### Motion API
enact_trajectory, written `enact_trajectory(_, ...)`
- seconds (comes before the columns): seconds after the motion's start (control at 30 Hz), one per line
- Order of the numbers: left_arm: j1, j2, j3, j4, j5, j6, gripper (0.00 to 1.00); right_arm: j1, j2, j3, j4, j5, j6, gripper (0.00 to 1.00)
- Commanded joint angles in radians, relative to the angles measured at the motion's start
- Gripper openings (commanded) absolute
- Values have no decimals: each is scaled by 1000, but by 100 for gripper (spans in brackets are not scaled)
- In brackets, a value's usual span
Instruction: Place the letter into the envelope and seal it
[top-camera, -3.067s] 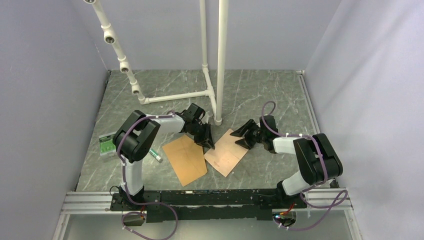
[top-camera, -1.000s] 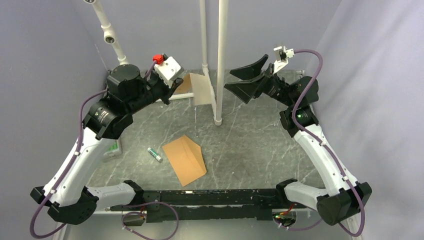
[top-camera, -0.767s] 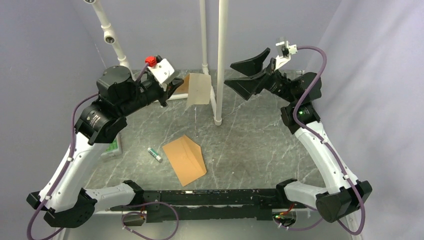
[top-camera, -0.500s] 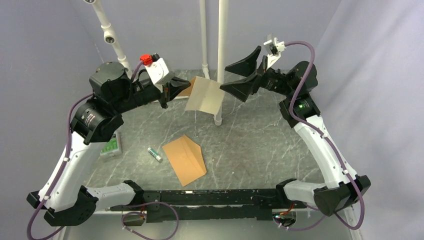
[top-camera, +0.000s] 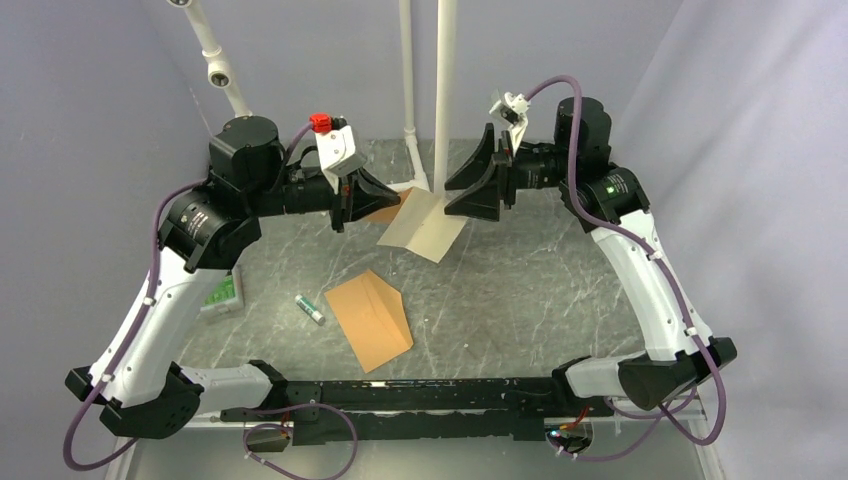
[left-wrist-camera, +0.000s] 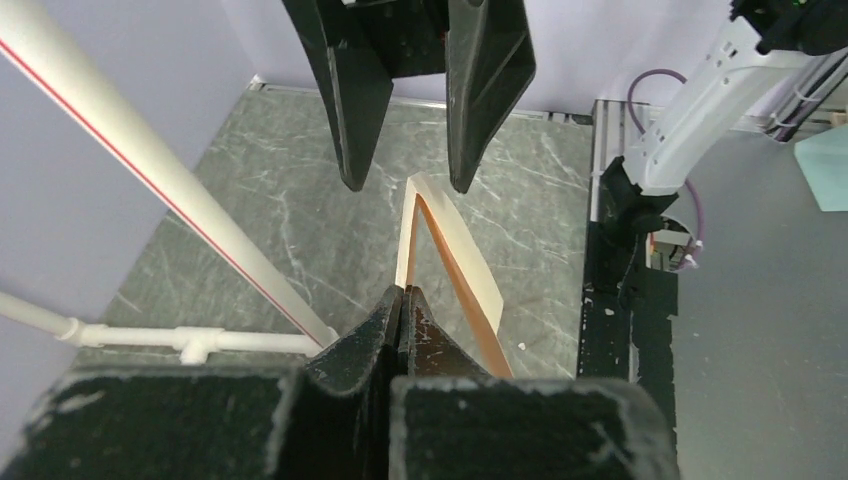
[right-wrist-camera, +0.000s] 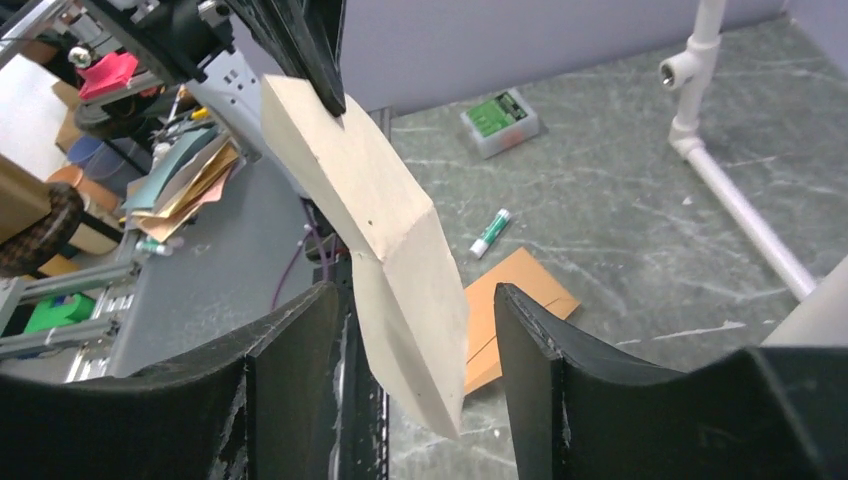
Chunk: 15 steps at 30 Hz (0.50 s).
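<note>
Top external view: my left claw (top-camera: 388, 205) is clamped tight on the letter (top-camera: 425, 228), held aloft. My right claw (right-wrist-camera: 412, 295) gapes astride its free end. Nearer me, the envelope (top-camera: 370, 320) lies on the table (top-camera: 520, 290).

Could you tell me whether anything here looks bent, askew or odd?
The letter is not flat: pinched at one end by the left gripper, jaws shut, it hangs in the air with a sharp bend across its middle, its free end between the open jaws of the right gripper.
</note>
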Motion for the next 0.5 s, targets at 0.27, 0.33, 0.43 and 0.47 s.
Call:
enact_trajectory(0.27, 1, 4, 31, -8, 124, -21, 2, 30, 22, 44, -223, -65, -157, 40)
enact_trajectory(0.33, 1, 2, 29, -2, 121, -25, 2, 32, 17, 35, -214, -73, -153, 36)
enact_trajectory(0.43, 2, -1, 25, 6, 119, -30, 2, 36, 5, 12, -172, -92, -125, 21)
enact_trajectory(0.47, 1, -1, 24, 8, 118, -31, 2, 36, 0, 6, -160, -97, -115, 13)
